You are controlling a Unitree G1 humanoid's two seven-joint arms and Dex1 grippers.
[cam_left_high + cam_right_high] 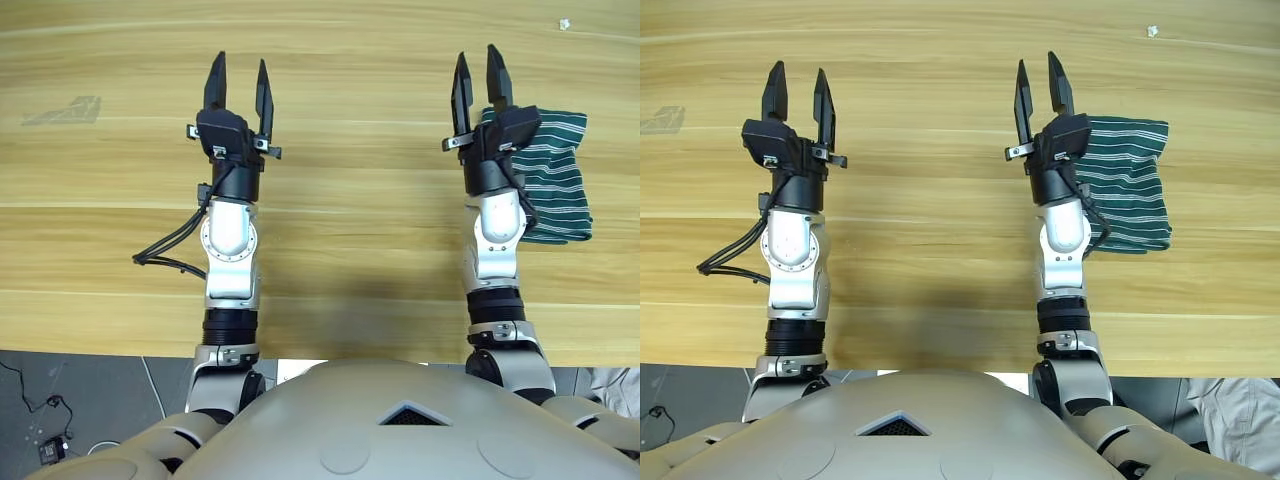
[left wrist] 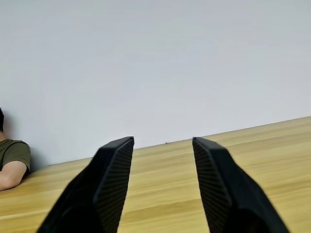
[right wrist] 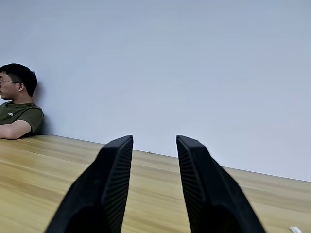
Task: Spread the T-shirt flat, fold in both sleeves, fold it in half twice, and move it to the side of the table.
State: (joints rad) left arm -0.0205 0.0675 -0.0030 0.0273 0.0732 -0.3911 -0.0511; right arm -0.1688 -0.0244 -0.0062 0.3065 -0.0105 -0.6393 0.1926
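Observation:
A dark green T-shirt (image 1: 553, 180) with thin white stripes lies folded into a small rectangle on the right side of the wooden table (image 1: 350, 120). My right gripper (image 1: 479, 68) hovers open beside the shirt's left edge, its wrist overlapping that edge in the eye views, with nothing between its fingers (image 3: 114, 170). My left gripper (image 1: 239, 80) is held open over bare wood on the left, far from the shirt, its fingers (image 2: 114, 170) apart and empty.
A small white scrap (image 1: 565, 24) lies at the far right of the table. A faint grey patch (image 1: 65, 110) marks the wood at the left. A black cable (image 1: 165, 250) loops off my left forearm.

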